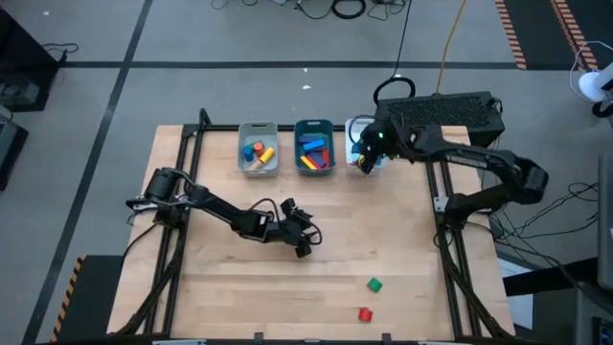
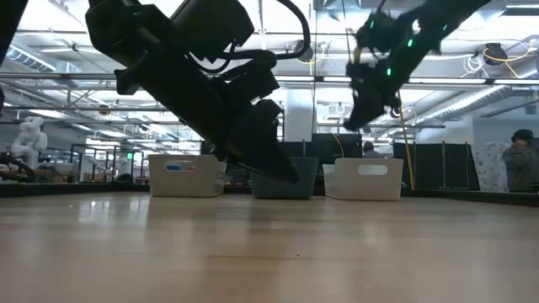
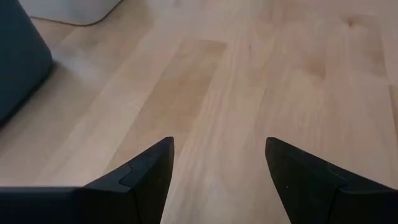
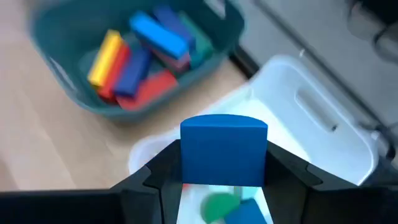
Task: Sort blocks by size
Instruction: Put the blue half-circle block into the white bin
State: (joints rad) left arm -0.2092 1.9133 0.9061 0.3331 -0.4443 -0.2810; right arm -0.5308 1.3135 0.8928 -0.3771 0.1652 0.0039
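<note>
My right gripper hovers over the white tray at the table's far edge, shut on a blue block. Green and blue blocks lie in that tray beneath it. The teal tray beside it holds several long bars in blue, yellow, red and green. The grey tray holds orange, blue and yellow blocks. A green block and a red block lie on the table near the front edge. My left gripper stands open low over bare wood at the table's middle. My right gripper pinches the blue block by its two opposite sides between its two fingers. The fingers slant down from above toward the white tray. The block is lifted clear above the tray, its upper part standing out beyond the fingertips.
The three trays stand side by side along the far edge. Bare tabletop lies between my left gripper and the two loose blocks at the front right. Black frame rails run along the table's left and right sides.
</note>
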